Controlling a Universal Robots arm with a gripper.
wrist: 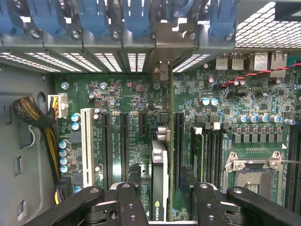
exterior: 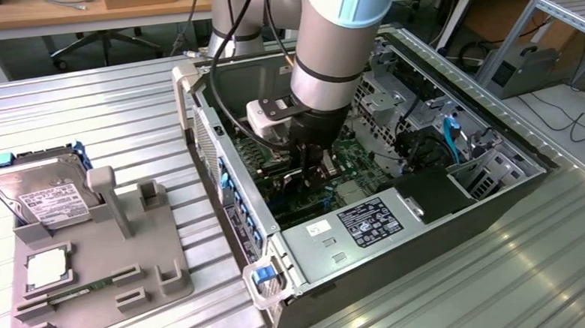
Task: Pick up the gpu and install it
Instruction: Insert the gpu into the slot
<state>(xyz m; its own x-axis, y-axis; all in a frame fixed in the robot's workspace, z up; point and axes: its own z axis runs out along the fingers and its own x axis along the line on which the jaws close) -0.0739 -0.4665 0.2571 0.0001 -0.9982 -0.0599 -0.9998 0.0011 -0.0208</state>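
My gripper (exterior: 313, 174) reaches down inside the open computer case (exterior: 491, 135), over the green motherboard (exterior: 348, 161). In the wrist view its black fingers (wrist: 127, 202) are open around the gpu (wrist: 159, 165), a thin dark card seen edge-on with a logo near the grip. The card stands upright above the motherboard (wrist: 127, 94), between two long black expansion slots (wrist: 179, 141). Its pale metal bracket (wrist: 163, 44) sits at the case's rear wall among the blue slot latches (wrist: 94, 14). Whether the card's edge is seated in a slot I cannot tell.
The exterior view's left has a grey fixture (exterior: 97, 257) carrying a silver hard drive (exterior: 38, 188) in a blue-edged frame, a square chip (exterior: 45, 267) and a slim green memory stick (exterior: 79, 289). A power supply (exterior: 371, 224) fills the case's near end. Cables (wrist: 35, 115) lie beside the board.
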